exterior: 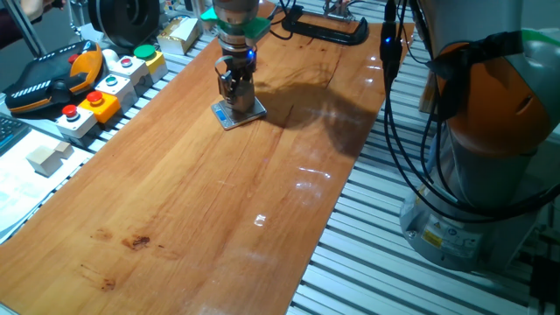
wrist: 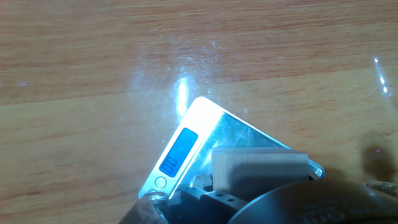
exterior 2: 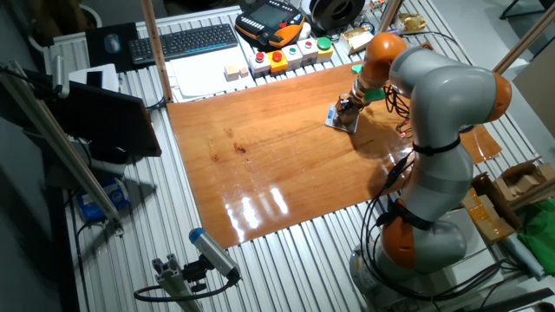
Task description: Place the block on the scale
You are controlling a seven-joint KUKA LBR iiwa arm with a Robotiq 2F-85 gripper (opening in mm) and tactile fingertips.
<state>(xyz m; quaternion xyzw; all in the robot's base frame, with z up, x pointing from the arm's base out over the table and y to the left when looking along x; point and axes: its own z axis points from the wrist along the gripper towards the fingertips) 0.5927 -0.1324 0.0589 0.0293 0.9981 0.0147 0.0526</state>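
The scale (exterior: 238,113) lies on the wooden table (exterior: 219,201) at upper centre of one fixed view, bare wood spreading below it. The gripper (exterior: 236,98) stands directly over it, fingers clamped on the block (wrist: 260,170), which is held on the plate.

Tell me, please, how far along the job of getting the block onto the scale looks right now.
Nearly finished. Done: the block has been carried to the scale and sits on its plate. In hand: the gripper is down at the scale, jaws around the block; it is not yet released. Left: open the jaws and lift away.
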